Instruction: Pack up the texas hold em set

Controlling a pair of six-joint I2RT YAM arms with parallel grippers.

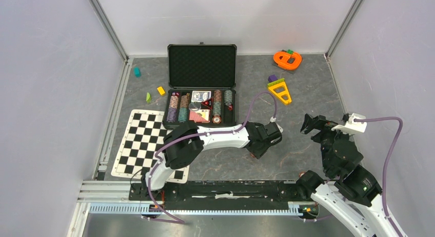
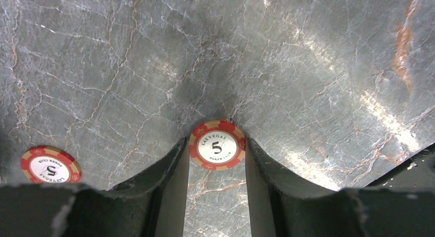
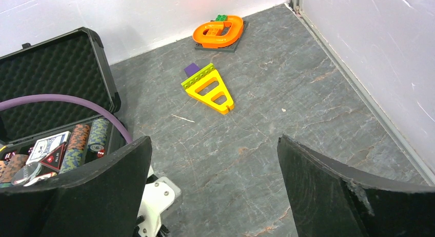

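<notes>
The black briefcase [image 1: 201, 65] lies open at the back of the table, foam lid up, its tray holding coloured chip stacks [image 1: 179, 107] and card decks [image 1: 201, 96]. It also shows at the left of the right wrist view, the briefcase [image 3: 51, 78]. A red-white poker chip [image 2: 216, 145] marked 5 lies flat on the grey table, and my left gripper [image 2: 216, 144] is shut on it, a fingertip against each side. A second such chip [image 2: 50, 166] lies apart to the left. My left gripper [image 1: 258, 151] points down near the table's middle. My right gripper [image 1: 310, 123] [image 3: 214, 139] hovers wide open and empty.
A black-white checkered mat [image 1: 146, 142] lies front left. An orange toy [image 1: 287, 59] and a yellow toy [image 1: 279, 90] sit at the back right. Small coloured blocks [image 1: 137, 72] lie left of the case. Grey walls enclose three sides.
</notes>
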